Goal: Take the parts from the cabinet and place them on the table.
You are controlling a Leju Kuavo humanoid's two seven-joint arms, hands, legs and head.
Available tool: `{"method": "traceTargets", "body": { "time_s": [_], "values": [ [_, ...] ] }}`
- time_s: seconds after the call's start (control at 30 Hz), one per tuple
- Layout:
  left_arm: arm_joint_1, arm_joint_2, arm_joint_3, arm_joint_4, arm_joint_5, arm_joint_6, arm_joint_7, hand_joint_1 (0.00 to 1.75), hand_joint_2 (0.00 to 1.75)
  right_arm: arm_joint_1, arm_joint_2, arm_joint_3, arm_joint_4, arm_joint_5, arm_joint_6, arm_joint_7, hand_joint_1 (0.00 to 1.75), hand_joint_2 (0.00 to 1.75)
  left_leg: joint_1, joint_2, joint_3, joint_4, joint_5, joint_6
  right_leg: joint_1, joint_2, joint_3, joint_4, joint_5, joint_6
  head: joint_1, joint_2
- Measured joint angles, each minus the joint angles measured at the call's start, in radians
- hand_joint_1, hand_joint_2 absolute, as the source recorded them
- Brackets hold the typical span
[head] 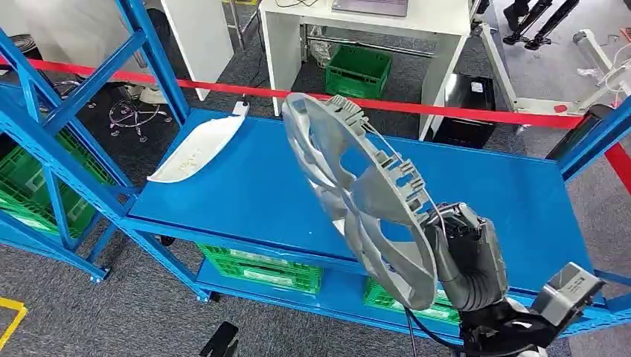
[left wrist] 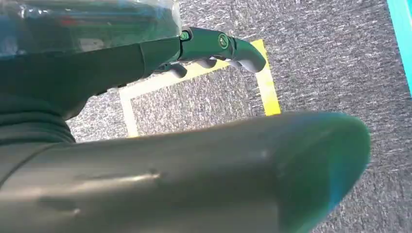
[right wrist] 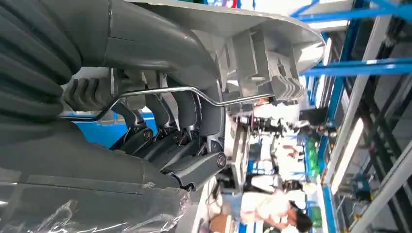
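My right hand grips the rim of a large grey wheel cover and holds it on edge above the blue shelf. In the right wrist view the fingers curl around the wheel cover's rim and its wire ring. A white curved plastic part lies at the shelf's far left corner. My left hand hangs over the grey carpet with its fingers slightly curled and nothing in it.
Blue rack posts rise at the left and a blue frame at the right. Red tape runs behind the shelf. Green crates sit on the lower shelf. A white table stands beyond. Yellow tape marks the floor.
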Motion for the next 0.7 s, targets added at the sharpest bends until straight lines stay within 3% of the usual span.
{"method": "traceTargets", "body": {
  "time_s": [0.1,0.13,0.5,0.53,0.7],
  "values": [
    [0.000,0.000,0.000,0.000,0.001,0.000,0.002,0.00,1.75,-0.010,0.003,0.015,-0.017,0.027,0.009,-0.002,1.75,1.75,0.000,0.000,0.000,0.000,0.000,0.000,0.000,0.000,0.000,0.000,0.000,0.000,0.000,0.000],
    [0.000,0.000,-0.001,0.000,0.002,0.000,0.002,0.00,0.00,-0.015,0.004,0.020,-0.021,0.034,0.010,-0.002,1.75,1.75,0.000,0.000,0.000,0.000,0.000,0.000,0.000,0.000,0.000,0.000,0.000,0.000,0.000,0.000],
    [0.002,0.000,-0.004,0.000,0.013,-0.009,-0.014,0.00,0.00,-0.034,0.007,0.064,-0.064,0.066,0.011,-0.002,1.75,1.75,0.000,0.000,0.000,0.000,0.000,0.000,0.000,0.000,0.000,0.000,0.000,0.000,0.000,0.000],
    [0.002,0.000,-0.006,0.000,0.013,-0.010,-0.014,0.00,1.75,-0.035,0.007,0.069,-0.067,0.067,0.011,-0.002,1.75,1.75,0.000,0.000,0.000,0.000,0.000,0.000,0.000,0.000,0.000,0.000,0.000,0.000,0.000,0.000],
    [0.003,0.000,-0.013,0.000,0.014,-0.010,-0.014,0.00,1.75,-0.038,0.006,0.084,-0.074,0.071,0.011,-0.002,1.75,1.75,0.000,0.000,0.000,0.000,0.000,0.000,0.000,0.000,0.000,0.000,0.000,0.000,0.000,0.000]
  ]
}}
